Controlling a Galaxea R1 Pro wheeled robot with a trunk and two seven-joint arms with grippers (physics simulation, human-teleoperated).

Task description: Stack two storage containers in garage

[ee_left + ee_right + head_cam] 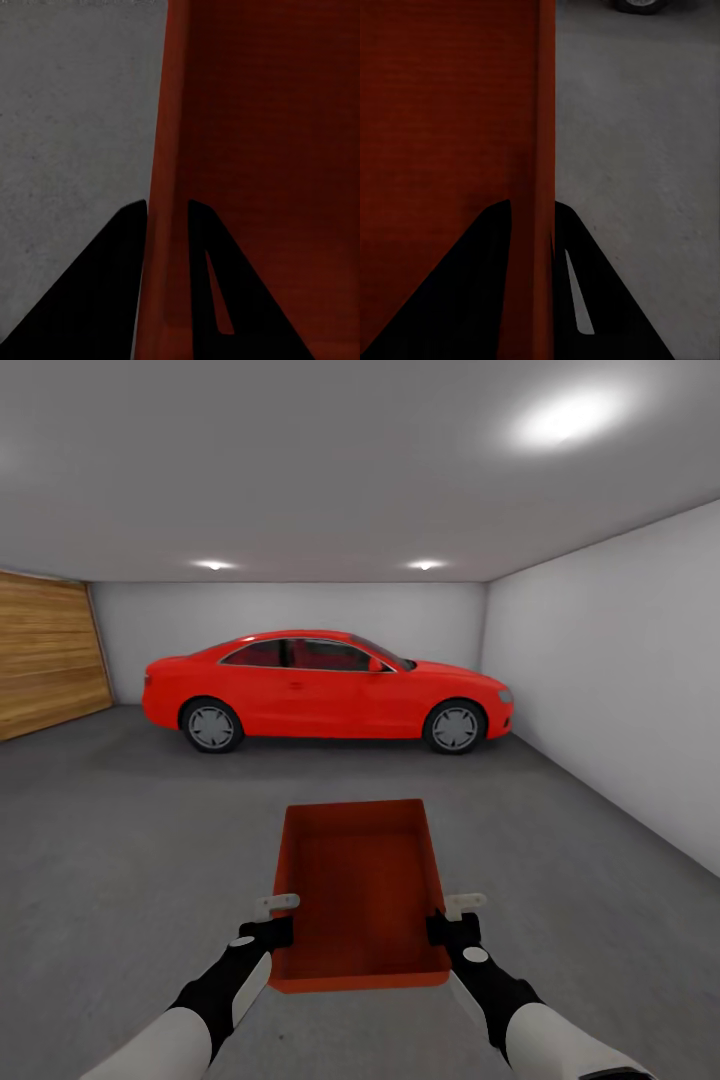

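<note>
I hold one orange-red storage container [360, 890] in front of me, topless and empty, above the dark concrete floor [130, 830] of the garage. My left gripper [272, 920] is shut on the container's left wall [169, 150], one finger [105, 285] outside and one inside. My right gripper [452, 916] is shut on the right wall [544, 112] in the same way, its fingers [585, 300] straddling the rim. The second container is out of view.
A red car [325, 690] stands broadside at the far end, near the pale back wall. A wooden garage door [45, 655] is on the left and a pale grey wall [620, 680] runs along the right. Open concrete lies between me and the car.
</note>
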